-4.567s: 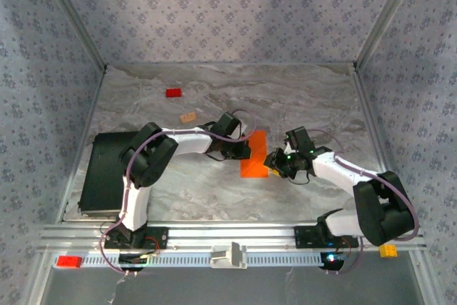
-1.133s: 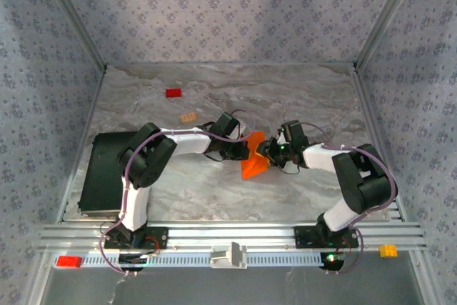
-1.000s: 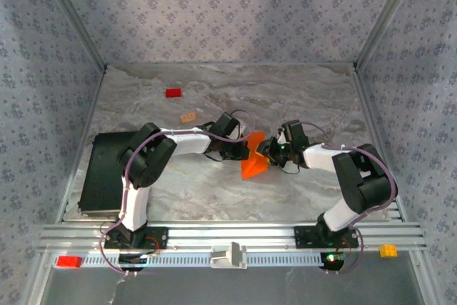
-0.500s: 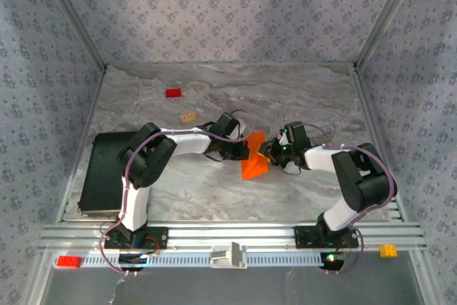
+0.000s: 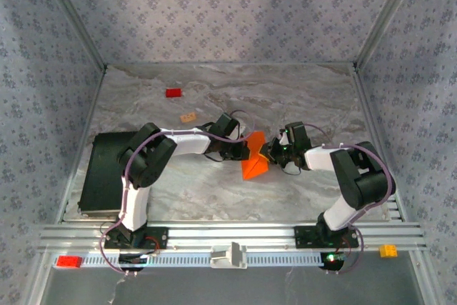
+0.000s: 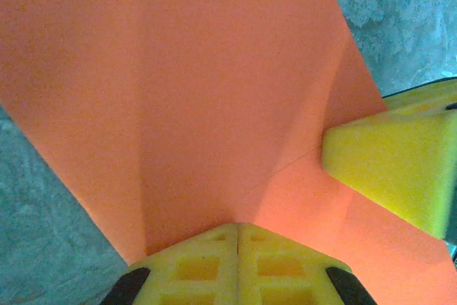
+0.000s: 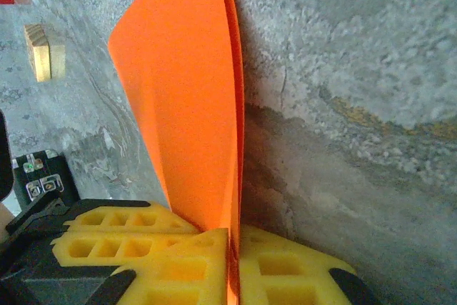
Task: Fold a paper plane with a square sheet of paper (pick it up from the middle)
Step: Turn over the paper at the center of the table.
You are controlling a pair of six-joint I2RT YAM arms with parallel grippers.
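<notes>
Status: paper (image 5: pixel 255 165) sits mid-table, creased. You see the left gripper (image 6: pixel 238 232) pinching its 9 o'clock edge and the right gripper (image 7: pixel 230 239) pinching its 3 o'clock edge, jaws pressed together.

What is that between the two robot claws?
The folded orange paper. The left gripper and right gripper both pinch it from opposite sides, as the top view shows.

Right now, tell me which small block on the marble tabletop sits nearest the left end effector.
The tan block, back-left of the left end effector; the red block lies farther back toward the wall.
</notes>
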